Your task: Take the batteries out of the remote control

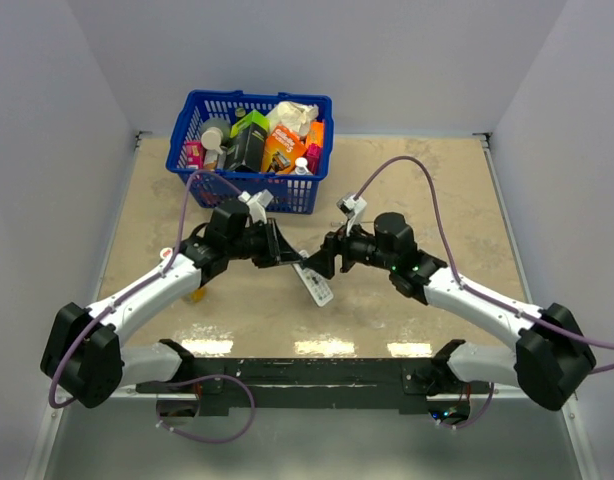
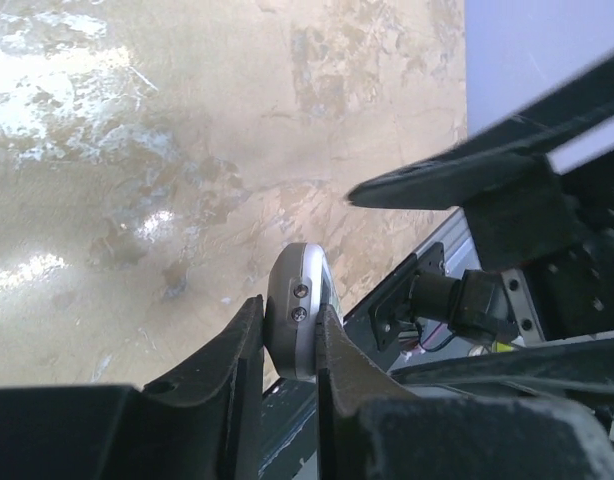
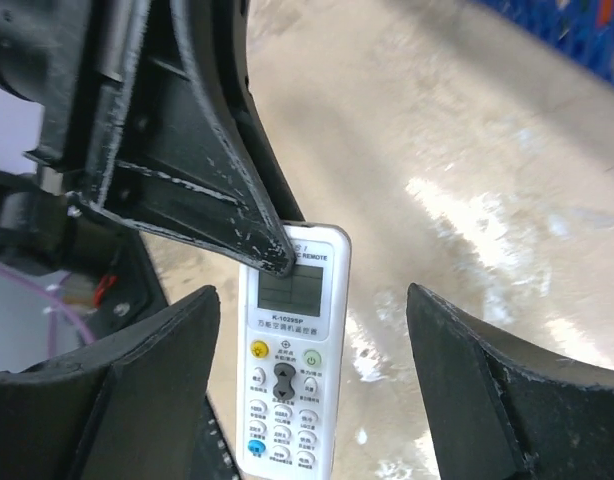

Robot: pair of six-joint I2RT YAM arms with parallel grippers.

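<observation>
Left end effector is clamped on one end of the remote control, holding it over the middle of the table, button face toward the right wrist camera. Right end effector is open wide, fingers either side of the remote, not touching.

Robot test cell, probably a lab bench. Plain white walls box in a beige marbled table on three sides. Left arm and right arm bolted to a black rail at 6 o'clock. Blue basket of mixed household goods at 11 o'clock.
</observation>
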